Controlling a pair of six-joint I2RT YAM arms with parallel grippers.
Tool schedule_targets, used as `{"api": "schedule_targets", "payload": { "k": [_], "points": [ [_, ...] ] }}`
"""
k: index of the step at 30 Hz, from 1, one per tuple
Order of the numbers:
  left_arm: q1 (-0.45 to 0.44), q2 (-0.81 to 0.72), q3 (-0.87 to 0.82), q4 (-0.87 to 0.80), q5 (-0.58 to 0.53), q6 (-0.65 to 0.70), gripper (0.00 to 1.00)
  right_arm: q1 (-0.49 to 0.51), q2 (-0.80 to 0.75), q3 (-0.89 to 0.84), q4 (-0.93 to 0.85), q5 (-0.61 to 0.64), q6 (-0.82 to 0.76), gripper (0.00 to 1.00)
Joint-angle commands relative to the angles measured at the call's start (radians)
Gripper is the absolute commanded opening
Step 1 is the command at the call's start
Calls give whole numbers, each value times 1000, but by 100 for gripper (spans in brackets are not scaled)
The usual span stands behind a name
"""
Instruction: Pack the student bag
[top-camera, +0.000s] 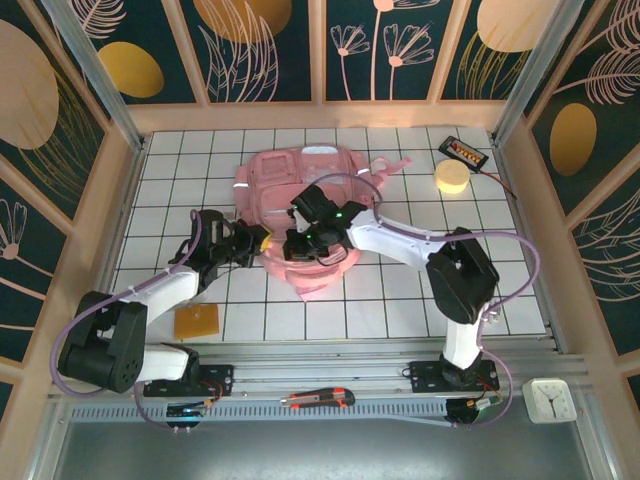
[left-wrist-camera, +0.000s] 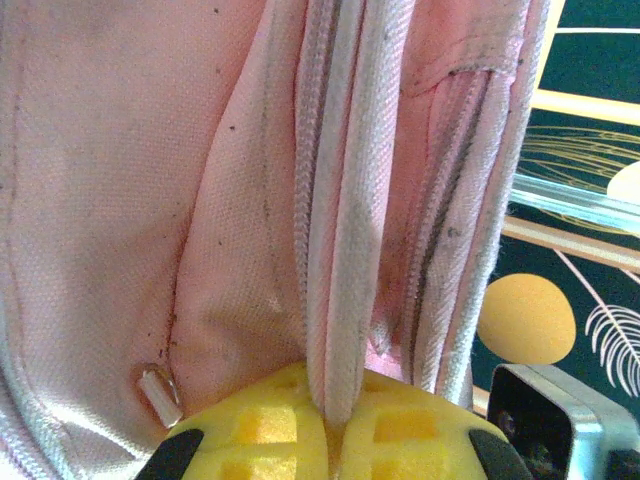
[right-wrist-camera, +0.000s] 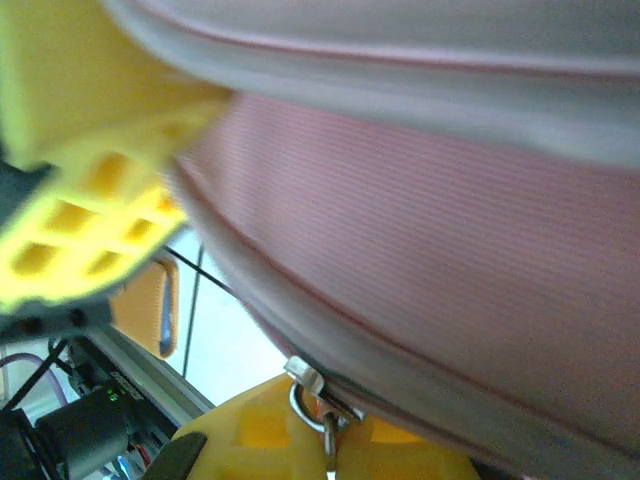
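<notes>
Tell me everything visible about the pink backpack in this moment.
The student bag is a soft pink backpack of woven fabric, lying on the white gridded table with a strap trailing at its far right. The cloth looks lightly soiled, with zip tracks and piped seams. The left gripper is shut on a corded seam at its near edge. The right gripper pinches a metal zip pull there.

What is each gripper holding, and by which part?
The left gripper pinches the bag by a corded edge of its fabric. The right gripper pinches the bag's metal zipper pull.
</notes>
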Motion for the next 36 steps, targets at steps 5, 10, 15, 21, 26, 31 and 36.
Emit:
{"api": "schedule_targets", "payload": {
  "k": [5,10,15,21,26,31,36],
  "points": [
    [84,-56,36,-144,-25,159,0,-116,-219,-158,-120,53,-33,0],
    [117,-57,67,-198,-24,218,0,-193,-277,-228,-125,54,-78,0],
    [137,-31,120,-216,36,259,0,-184,-258,-186,-103,0,-92,0],
    [137,-118,140,-262,36,251,62,-112,-184,-96,-75,-42,-70,0],
    [134,-239,100,-299,49,196,63,-79,-149,-33,-62,-65,-51,0],
    [123,-342,26,-260,61,81,62,-62,-136,41,-60,-70,-36,0],
    [47,-349,14,-209,30,10,62,-47,-131,83,-49,-76,-13,0]
  ]
}}
